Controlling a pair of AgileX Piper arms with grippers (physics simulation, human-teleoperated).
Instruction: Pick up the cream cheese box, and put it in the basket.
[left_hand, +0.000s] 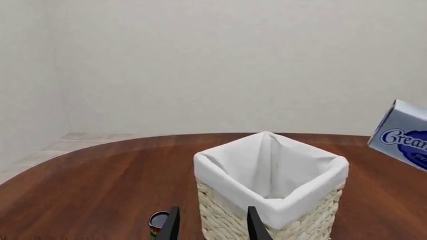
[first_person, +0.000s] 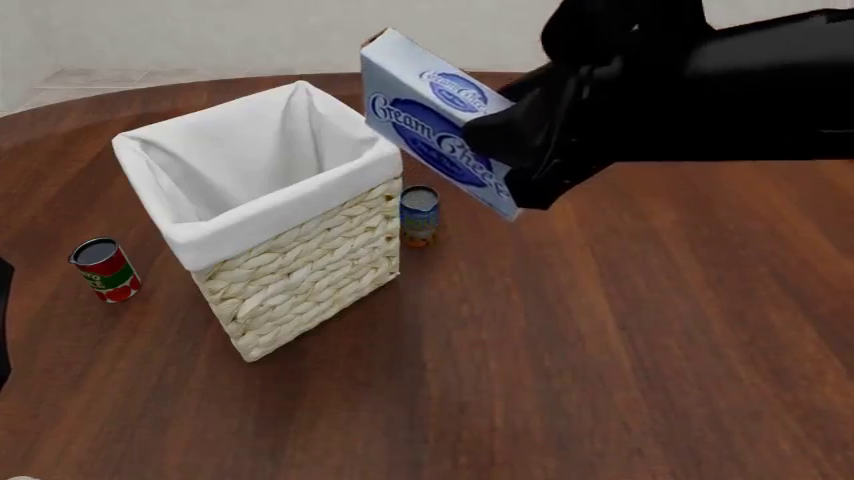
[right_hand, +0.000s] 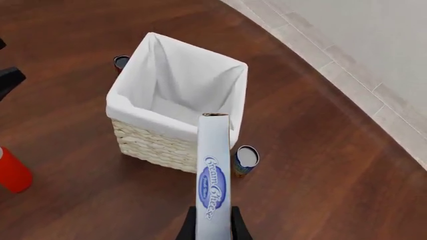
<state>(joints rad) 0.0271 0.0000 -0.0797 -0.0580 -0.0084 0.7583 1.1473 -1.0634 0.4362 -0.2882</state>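
Note:
The cream cheese box (first_person: 434, 120) is pale blue-white with dark blue script. My right gripper (first_person: 514, 165) is shut on it and holds it tilted in the air, just right of the basket's upper rim. The basket (first_person: 307, 270) is tall woven wicker with a white liner; it stands on the table and nothing shows inside it. In the right wrist view the box (right_hand: 213, 185) stands edge-on between the fingers (right_hand: 189, 227), its far end over the basket's near rim (right_hand: 170, 125). My left gripper (left_hand: 212, 227) is open and empty, low in front of the basket (left_hand: 227, 220). The box (left_hand: 403, 135) shows there too.
A small blue-and-orange can (first_person: 419, 215) stands close to the basket's right side, under the held box. A red can (first_person: 104, 268) stands left of the basket. A red object (right_hand: 10, 172) shows at the edge of the right wrist view. The table is brown wood.

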